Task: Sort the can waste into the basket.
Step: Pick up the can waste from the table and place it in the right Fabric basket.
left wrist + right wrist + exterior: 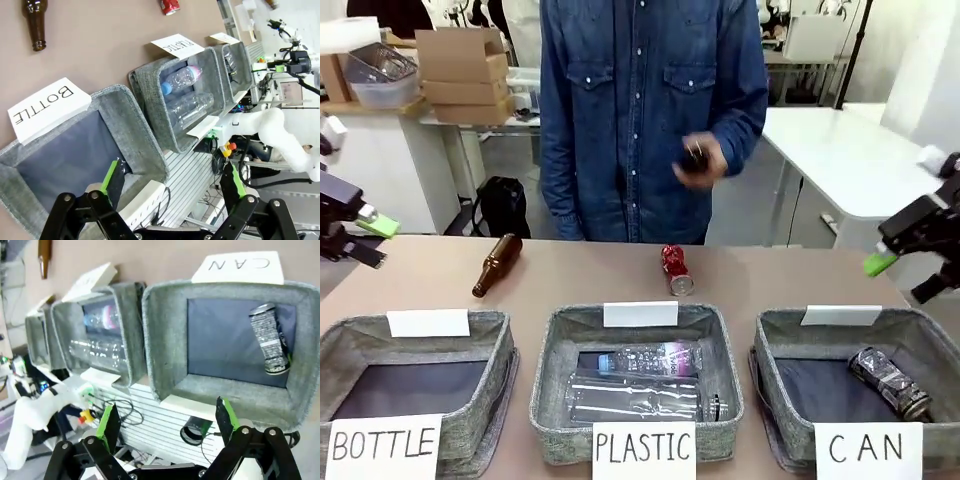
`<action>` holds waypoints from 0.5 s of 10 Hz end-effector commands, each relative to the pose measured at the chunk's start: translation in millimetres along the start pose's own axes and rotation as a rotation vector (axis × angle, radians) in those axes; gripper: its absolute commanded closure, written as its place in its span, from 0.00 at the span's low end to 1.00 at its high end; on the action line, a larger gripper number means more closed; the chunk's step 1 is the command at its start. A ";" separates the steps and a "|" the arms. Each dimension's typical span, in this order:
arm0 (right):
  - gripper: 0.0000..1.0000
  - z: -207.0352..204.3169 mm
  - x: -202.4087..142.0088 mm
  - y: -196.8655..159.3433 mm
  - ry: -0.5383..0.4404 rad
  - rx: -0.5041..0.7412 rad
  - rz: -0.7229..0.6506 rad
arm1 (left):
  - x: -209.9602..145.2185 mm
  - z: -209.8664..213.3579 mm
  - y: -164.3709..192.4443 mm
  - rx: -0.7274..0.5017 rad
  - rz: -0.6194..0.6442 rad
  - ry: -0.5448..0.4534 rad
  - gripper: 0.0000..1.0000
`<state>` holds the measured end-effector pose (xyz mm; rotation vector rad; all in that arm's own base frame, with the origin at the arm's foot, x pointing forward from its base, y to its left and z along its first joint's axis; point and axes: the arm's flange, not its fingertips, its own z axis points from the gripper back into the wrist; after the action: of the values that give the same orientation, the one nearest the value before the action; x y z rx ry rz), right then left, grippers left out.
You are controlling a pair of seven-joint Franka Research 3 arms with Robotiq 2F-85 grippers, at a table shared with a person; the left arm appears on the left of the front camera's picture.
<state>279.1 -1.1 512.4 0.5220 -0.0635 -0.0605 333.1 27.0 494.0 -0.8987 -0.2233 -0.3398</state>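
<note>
Front view. Brown table (430, 275). A person (650, 110) in a denim shirt stood at its far side, one hand (700, 160) raised at the waist around something dark and blurred. Behind were stacked cardboard boxes (465, 75) far left and a white bench (840, 160) far right.

Three grey baskets ran along the near edge:
- BOTTLE basket (500, 345), left: only its dark base seen.
- PLASTIC basket (555, 350), middle: two clear plastic bottles (645, 380) lying side by side.
- CAN basket (770, 350), right: the silver-grey can (890, 382) lay on its side in the far right part.

The red can (675, 270) lay on its side on the bare table, just beyond the PLASTIC basket and outside every basket. A brown bottle (497, 264) lay on the table beyond the BOTTLE basket.

The left gripper (368, 240) hung at the left edge above the table. The right gripper (902, 272) hung at the right edge, above the CAN basket's far right corner.

Left wrist view. Left jaws were spread wide with nothing between them, over the near rim of the BOTTLE basket. The red can showed at the top edge, on the table.

Right wrist view. Right jaws were likewise wide apart and empty, over the near rim of the CAN basket. The silver-grey can rested on the dark base against a side wall.
</note>
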 end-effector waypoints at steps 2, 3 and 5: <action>0.00 -7.2 -0.6 10.1 0.024 -0.012 0.029 | -2.3 2.6 0.6 -0.001 -0.010 0.009 0.00; 0.00 -0.2 0.3 -0.6 0.000 -0.002 -0.001 | -2.3 2.6 0.6 -0.001 -0.010 0.009 0.00; 0.00 -50.6 82.5 51.9 -0.150 0.059 0.148 | -2.3 2.6 0.6 -0.001 -0.010 0.009 0.00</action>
<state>314.5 31.5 510.2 0.5478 -0.1715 -0.0227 333.2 27.0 493.6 -0.8992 -0.2221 -0.3391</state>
